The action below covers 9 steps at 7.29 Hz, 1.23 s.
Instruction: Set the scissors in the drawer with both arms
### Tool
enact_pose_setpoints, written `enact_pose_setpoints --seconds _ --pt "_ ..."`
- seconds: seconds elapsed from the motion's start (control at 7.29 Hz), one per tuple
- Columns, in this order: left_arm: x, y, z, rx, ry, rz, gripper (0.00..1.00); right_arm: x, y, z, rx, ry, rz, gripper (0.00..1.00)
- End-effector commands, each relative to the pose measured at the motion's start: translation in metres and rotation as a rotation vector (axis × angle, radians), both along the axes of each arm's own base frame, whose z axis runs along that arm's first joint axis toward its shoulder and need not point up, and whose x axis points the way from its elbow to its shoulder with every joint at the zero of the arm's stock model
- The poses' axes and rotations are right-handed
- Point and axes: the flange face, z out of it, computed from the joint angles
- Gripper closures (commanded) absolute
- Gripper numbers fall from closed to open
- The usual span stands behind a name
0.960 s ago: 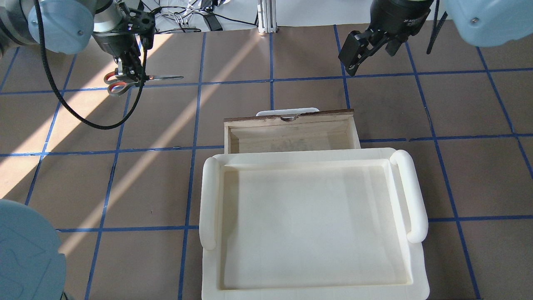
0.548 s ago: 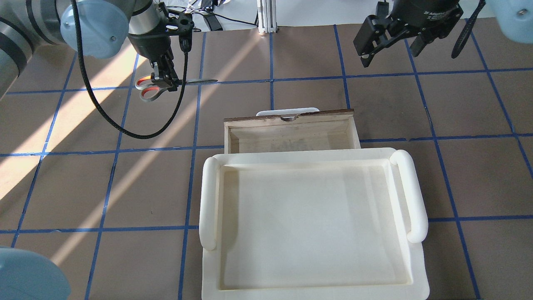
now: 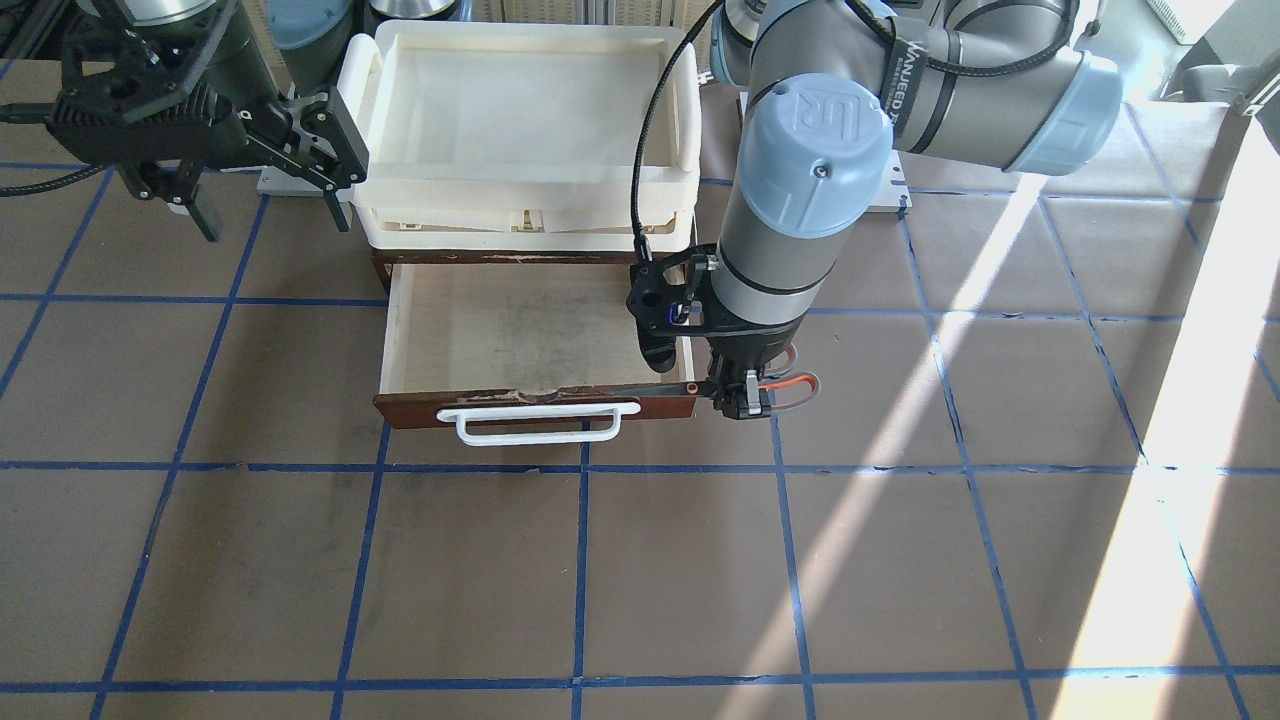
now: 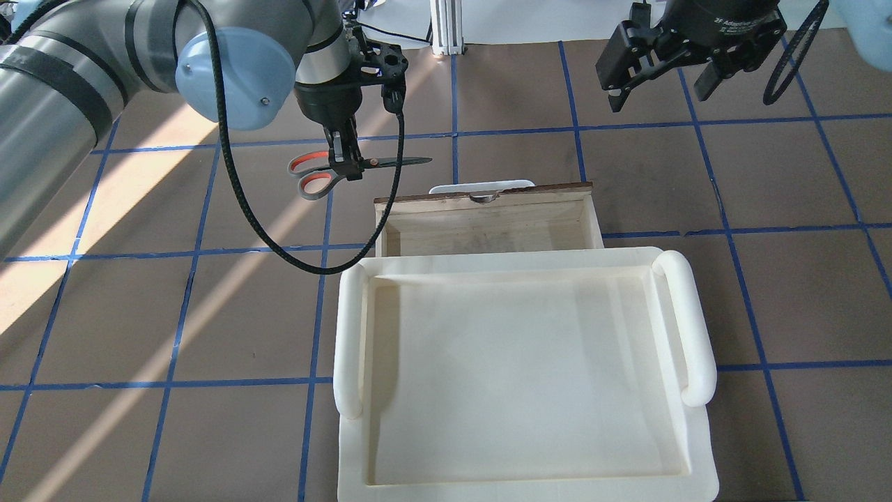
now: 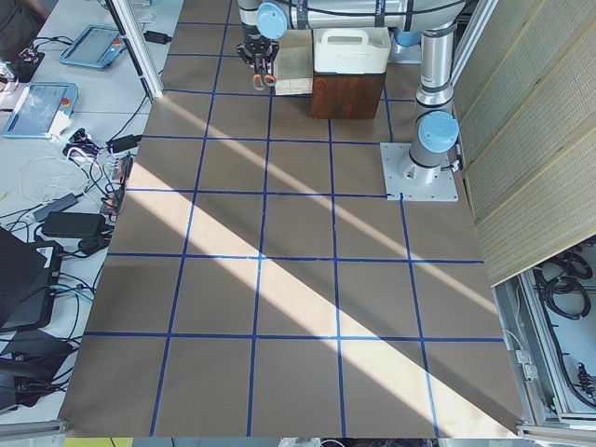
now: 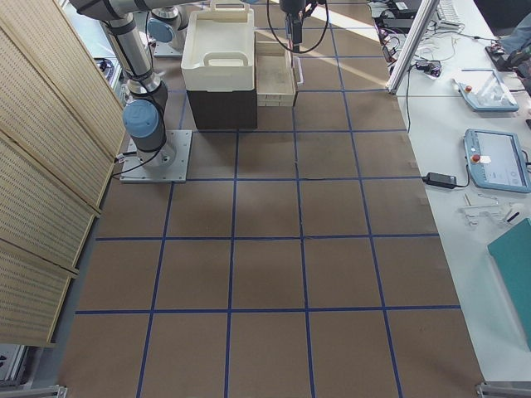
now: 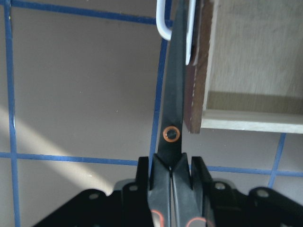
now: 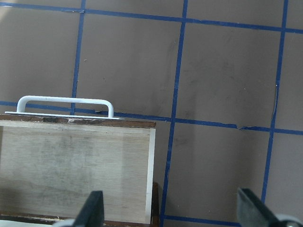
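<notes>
The left arm (image 4: 223,77) has swung the scissors (image 4: 376,162) in toward the drawer (image 4: 488,209). They now hang above the worktop (image 4: 209,314) just off its front corner on the robot's left, blades along the drawer's front, jaws clamped behind the pivot. The right arm's (image 4: 718,28) jaws stay spread wide, empty, beyond the opposite front corner.

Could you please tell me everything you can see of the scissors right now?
The scissors are a small pair with grey handle loops lined orange-red, slim dark blades shut together and an orange ring at the pivot. The left gripper holds them off the table, its fingers clamped just behind the pivot. They lie level, blades pointing to the robot's right, along the outside of the front panel of the open drawer, by its white handle, not yet over the inside.
</notes>
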Motion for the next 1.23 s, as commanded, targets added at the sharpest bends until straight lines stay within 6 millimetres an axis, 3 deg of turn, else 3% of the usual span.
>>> enact_pose_setpoints --seconds 0.0,0.14,0.41,1.1 --pt "-0.053 0.034 -0.004 0.009 -0.005 -0.022 1.00 0.000 0.001 0.000 0.000 -0.001 -0.001 0.00" --pt "-0.074 0.047 -0.004 0.009 -0.006 -0.061 1.00 0.000 0.001 0.000 0.000 -0.001 -0.001 0.00" --pt "-0.094 0.064 -0.015 0.023 -0.009 -0.102 1.00 0.000 0.001 0.000 0.002 0.001 -0.001 0.00" --pt "-0.106 0.083 -0.041 0.081 0.004 -0.149 1.00 0.000 0.001 0.000 0.002 0.001 -0.001 0.00"
